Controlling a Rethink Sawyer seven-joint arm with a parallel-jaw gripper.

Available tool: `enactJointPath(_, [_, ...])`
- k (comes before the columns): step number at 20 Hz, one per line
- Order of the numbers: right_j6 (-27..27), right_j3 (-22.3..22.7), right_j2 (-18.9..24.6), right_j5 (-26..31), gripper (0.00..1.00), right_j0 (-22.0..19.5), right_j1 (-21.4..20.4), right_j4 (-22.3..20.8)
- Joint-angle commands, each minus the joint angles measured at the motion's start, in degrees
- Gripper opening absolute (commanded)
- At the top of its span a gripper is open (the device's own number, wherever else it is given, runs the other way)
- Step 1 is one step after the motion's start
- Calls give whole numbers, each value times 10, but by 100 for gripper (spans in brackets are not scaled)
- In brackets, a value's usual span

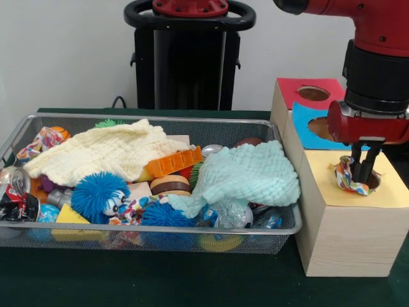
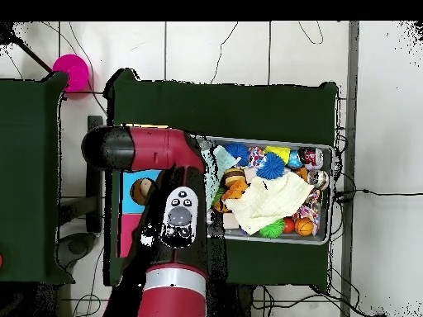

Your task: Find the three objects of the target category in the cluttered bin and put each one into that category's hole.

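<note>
Front view, L to R: wire mesh bin (image 1: 19,137) packed w/ clutter. Crushed soda can (image 1: 14,192) at far left end, cream knit cloth (image 1: 102,150) over the back-left, blue fuzzy ball w/ eyes (image 1: 99,195) in front of it, orange plastic block (image 1: 172,161) mid-bin, toy burger (image 1: 169,184) just below that, mint knit cloth (image 1: 246,174) heaped at the right end. Right of the bin, right up against it, stands the wooden box (image 1: 348,236) w/ three coloured tops: red hole at back, blue in the middle, yellow hole (image 1: 370,181) nearest the camera.

Gripper (image 1: 363,167) hangs straight down at the yellow hole, fingers close together and dipping toward the opening. Colourful patterned wrapper (image 1: 344,176) sits bunched at the hole's left rim, touching the fingers, partly in, partly draped outside. Looks pinched btwn them, but can't confirm the grip from this angle.

Step in hand, as I judge it: drop-off into the yellow hole. To do it well, go lower so the wrapper clears the rim before release; it's light and crinkly and could catch on the edge or cling to a finger. Then lift straight up.

Overhead view adds little: arm covers the box, only blue and red tops showing beside it.
</note>
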Motion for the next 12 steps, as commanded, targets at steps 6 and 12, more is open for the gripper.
enactJointPath(6, [115, 5, 8, 52, 0, -18, 57, 10])
enactJointPath(12, [126, -7, -5, 99, 0, -14, 65, 12])
